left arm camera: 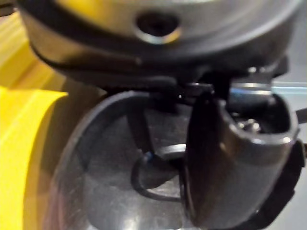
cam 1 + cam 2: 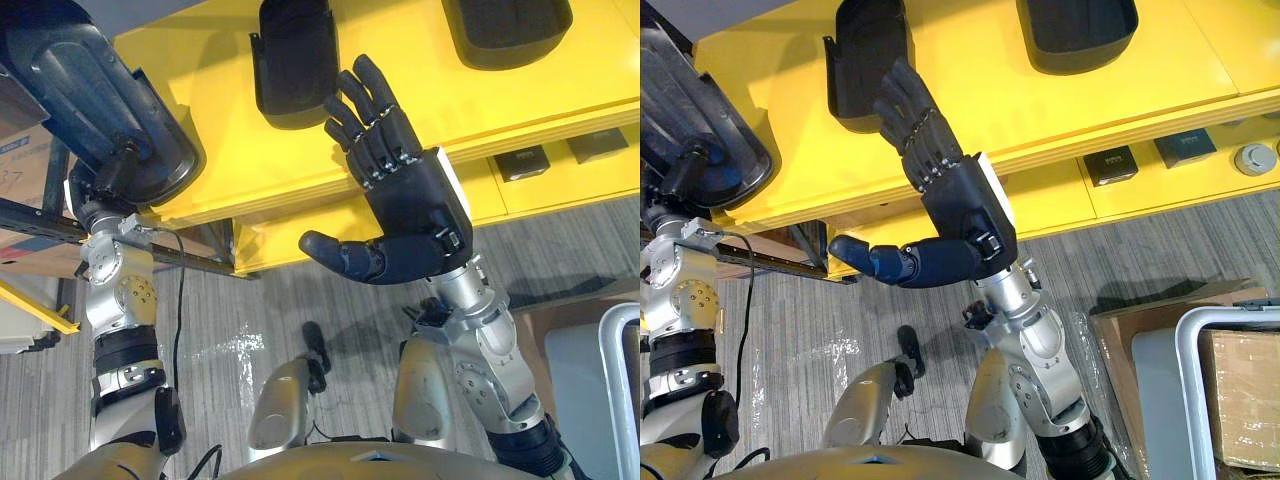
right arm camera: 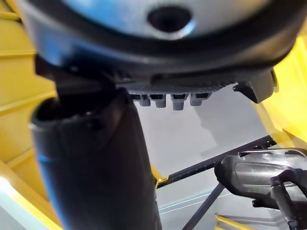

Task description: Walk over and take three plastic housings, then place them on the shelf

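Two black plastic housings lie on the yellow shelf (image 2: 450, 95): one in the middle (image 2: 293, 62) and one further right (image 2: 508, 30). A third housing (image 2: 100, 95) sits over the shelf's left corner, and my left hand (image 2: 122, 168) grips its lower rim. In the left wrist view the thumb (image 1: 230, 158) presses against the housing's inner wall (image 1: 110, 158). My right hand (image 2: 415, 205) is open, held upright at the shelf's front edge. Its straight fingers (image 2: 365, 100) reach up beside the middle housing, with the thumb spread sideways. It holds nothing.
A lower yellow shelf carries small dark boxes (image 2: 522, 160) and a round part (image 2: 1253, 158). A dark metal rack (image 2: 40, 215) stands at the left. At the lower right are a cardboard box (image 2: 1245, 385) and a grey plastic bin (image 2: 1188, 380). Grey plank floor lies below.
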Robot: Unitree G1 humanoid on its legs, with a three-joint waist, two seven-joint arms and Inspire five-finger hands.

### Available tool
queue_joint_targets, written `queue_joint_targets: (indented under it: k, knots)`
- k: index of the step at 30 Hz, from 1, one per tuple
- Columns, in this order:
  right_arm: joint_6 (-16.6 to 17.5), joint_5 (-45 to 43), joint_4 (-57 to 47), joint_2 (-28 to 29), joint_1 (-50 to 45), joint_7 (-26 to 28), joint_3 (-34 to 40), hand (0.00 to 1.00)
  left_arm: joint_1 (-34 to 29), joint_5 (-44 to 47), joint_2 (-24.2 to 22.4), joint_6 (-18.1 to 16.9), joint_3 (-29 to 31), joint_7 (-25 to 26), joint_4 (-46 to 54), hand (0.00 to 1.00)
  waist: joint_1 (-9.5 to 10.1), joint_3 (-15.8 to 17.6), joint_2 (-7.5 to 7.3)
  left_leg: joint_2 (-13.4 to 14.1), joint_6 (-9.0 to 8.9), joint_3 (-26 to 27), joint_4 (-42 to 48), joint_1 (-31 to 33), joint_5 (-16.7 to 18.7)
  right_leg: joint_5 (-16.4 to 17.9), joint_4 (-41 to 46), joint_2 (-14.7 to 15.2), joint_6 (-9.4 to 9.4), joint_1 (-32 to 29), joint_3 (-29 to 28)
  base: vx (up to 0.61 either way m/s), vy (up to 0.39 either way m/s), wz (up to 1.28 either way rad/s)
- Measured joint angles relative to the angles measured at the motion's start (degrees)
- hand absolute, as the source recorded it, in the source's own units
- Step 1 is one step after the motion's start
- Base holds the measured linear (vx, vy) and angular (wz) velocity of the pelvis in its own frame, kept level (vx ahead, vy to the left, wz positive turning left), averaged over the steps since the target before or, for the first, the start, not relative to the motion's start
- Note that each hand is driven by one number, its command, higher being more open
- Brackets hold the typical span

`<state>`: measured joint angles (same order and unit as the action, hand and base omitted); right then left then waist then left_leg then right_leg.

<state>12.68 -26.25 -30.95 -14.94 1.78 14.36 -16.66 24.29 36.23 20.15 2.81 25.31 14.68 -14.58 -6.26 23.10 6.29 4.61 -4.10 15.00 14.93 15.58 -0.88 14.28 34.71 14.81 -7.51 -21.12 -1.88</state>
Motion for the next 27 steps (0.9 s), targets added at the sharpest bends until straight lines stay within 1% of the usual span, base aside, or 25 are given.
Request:
queue_joint_targets:
  k: [3,10,13,16,19,22,24,27]
  knots:
    - [-0.1,0.0,-0.3,-0.5,0.6,0.0,0.3,1.00,0.3,0.2,0.1,-0.2,0.0,0.3,-0.2,1.00,0.13,0.4,-0.47,0.0,-0.17,0.5,0.0,0.3,0.2,0.0,-0.1,-0.1,-0.10,-0.6,-0.4,-0.01,0.005,-0.05]
    - [-0.1,0.0,-0.4,-0.5,0.8,-0.1,0.5,1.00,0.2,-0.2,1.3,0.2,-0.2,1.5,-0.6,1.00,0.34,0.7,-0.58,0.2,0.14,1.7,0.1,0.1,0.5,-0.5,-0.9,-0.1,-0.70,-0.7,-1.5,0.03,0.012,-0.08]
    - [-0.1,-0.1,-0.4,-0.5,0.8,-0.1,0.5,1.00,0.3,-0.4,2.0,1.1,-0.2,1.4,-0.6,1.00,0.35,0.7,-0.70,0.3,0.16,1.9,0.8,0.1,1.1,-0.5,-1.1,-0.1,-0.79,-0.5,-1.7,0.02,0.010,-0.05]
    - [-0.1,-2.3,-0.5,-0.5,0.7,-0.1,0.5,1.00,0.4,-0.9,2.4,1.3,-0.3,1.0,-1.0,1.00,0.31,0.8,-0.72,0.5,0.18,2.1,0.9,-0.3,1.3,-0.8,-2.0,-0.3,-1.29,0.3,-1.7,0.02,0.016,-0.04]
    - [-0.1,-2.3,-1.3,-0.5,0.5,-0.1,0.4,1.00,0.4,-1.1,3.1,1.6,-0.3,0.3,-1.2,1.00,0.29,0.8,-0.87,0.5,0.23,2.2,0.9,-0.4,1.4,-0.9,-2.2,-0.3,-1.43,0.4,-1.8,0.00,0.001,-0.01]
    - [-0.1,-2.3,-1.4,-0.5,-0.3,0.0,0.4,1.00,0.5,-3.7,3.2,2.6,-0.4,0.1,-1.7,1.00,0.29,0.9,-0.92,0.6,0.14,2.4,0.8,-1.5,1.6,-1.0,-2.8,-0.3,-1.50,1.6,-1.8,0.02,0.008,-0.06]
    - [-0.1,-2.3,-1.4,-0.5,-1.1,0.1,0.3,1.00,0.5,-7.9,3.4,3.5,-0.7,-0.2,-1.8,1.00,0.18,0.9,-0.98,0.8,0.10,2.7,0.8,-2.3,2.0,-1.0,-3.3,-0.7,-1.53,2.4,-1.9,0.02,-0.001,-0.09]
    - [-0.1,-2.3,-1.4,-0.5,-1.1,0.1,0.3,1.00,0.6,-10.3,4.8,3.8,-0.9,-1.0,-1.8,1.00,0.05,0.9,-1.01,1.1,0.10,3.0,0.7,-2.2,2.0,-1.5,-4.1,-0.9,-1.61,2.4,-2.0,0.02,0.004,-0.06]
